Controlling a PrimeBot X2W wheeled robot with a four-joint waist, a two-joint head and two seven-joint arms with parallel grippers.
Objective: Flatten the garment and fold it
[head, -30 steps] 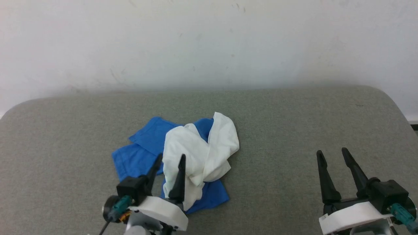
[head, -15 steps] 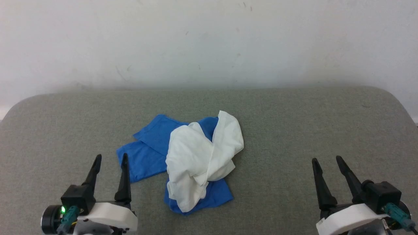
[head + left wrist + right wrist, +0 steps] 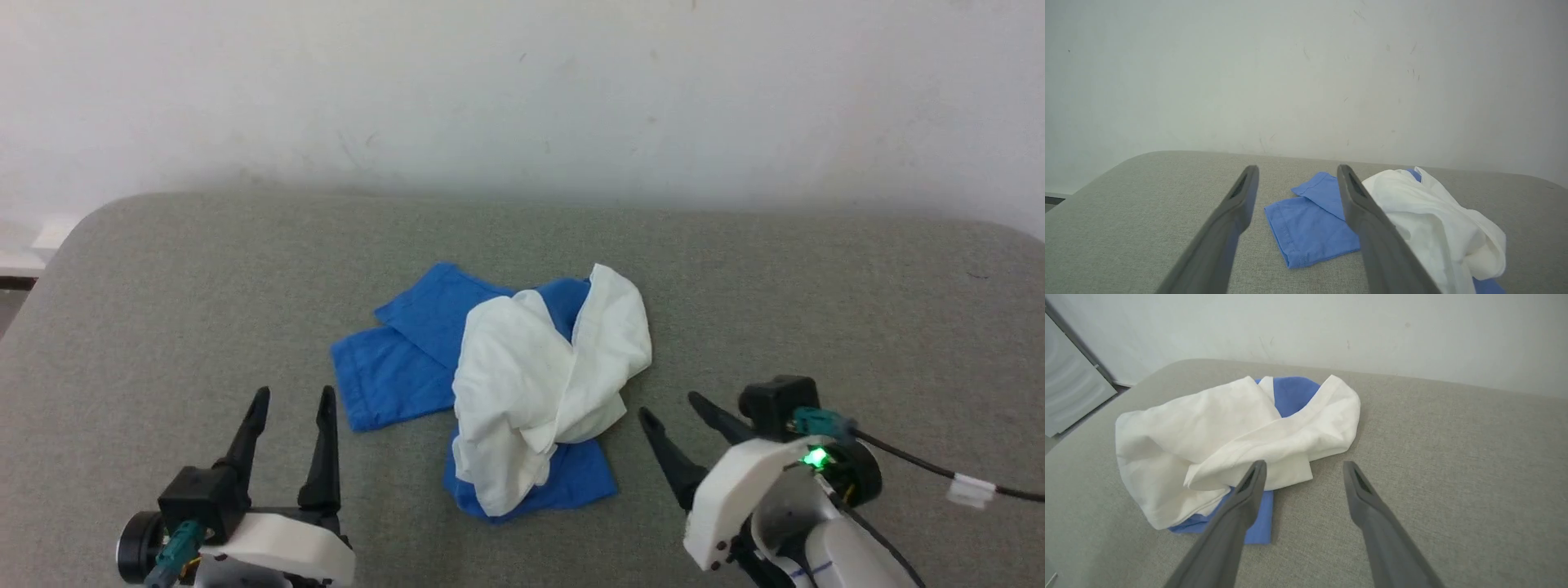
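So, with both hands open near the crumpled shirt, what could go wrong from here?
1. The open right hand points at the crumpled white and blue long-sleeved shirt, where white layers pile up. It may pinch several layers and lift the heap instead of spreading it.
2. The open left hand is apart from the shirt, so nothing anchors it. A one-sided pull may drag it across the grey fabric surface.
3. The blue part under the white folds may end up twisted.

Pincers: two, left pincer (image 3: 294, 396) and right pincer (image 3: 669, 406). Fingers: two dark ones per pincer, four total, each pair spread. Garment (image 3: 531, 384): one, a single crumpled heap between the pincers, closer to the right pincer's tips. Surface (image 3: 816, 286): one, grey, beneath both pincers.
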